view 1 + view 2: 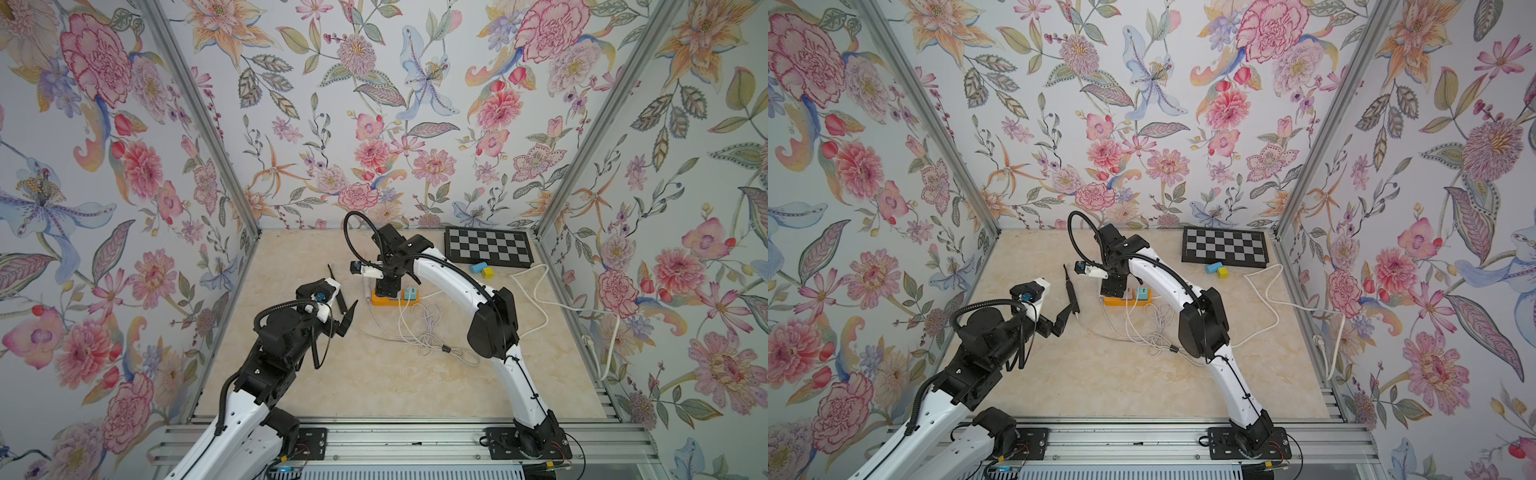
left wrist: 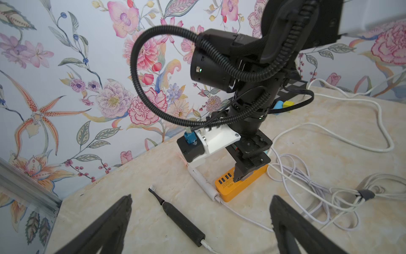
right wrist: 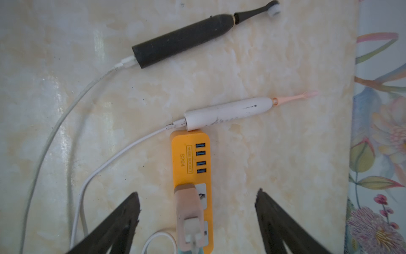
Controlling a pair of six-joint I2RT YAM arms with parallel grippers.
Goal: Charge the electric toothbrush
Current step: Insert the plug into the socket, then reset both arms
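We see 2 brushes lying flat on the table [image 3: 274,154]. The black toothbrush [image 3: 182,39] lies apart from the orange USB strip [image 3: 184,158], w/ a white cable [image 3: 55,132] plugged into its base. The white toothbrush [image 3: 226,112], pink head, lies btw the black one and the strip. Its base end touches the strip's end, and a 2nd cable [image 3: 109,162] goes into that base. A pink adapter [image 3: 189,209] sits in the strip's socket, w/ a teal adapter [image 1: 1143,294] just beside it. The right end effector [image 3: 197,193] hangs over the strip, jaws spread wide either side of the pink adapter, not touching it, gripping nothing. The left end effector [image 2: 202,198] is held high, toward the black brush's base end, jaws wide apart, empty. A checkerboard [image 1: 488,246], blue block [image 1: 478,267] and yellow block [image 1: 487,272] sit at the far edge, close together.
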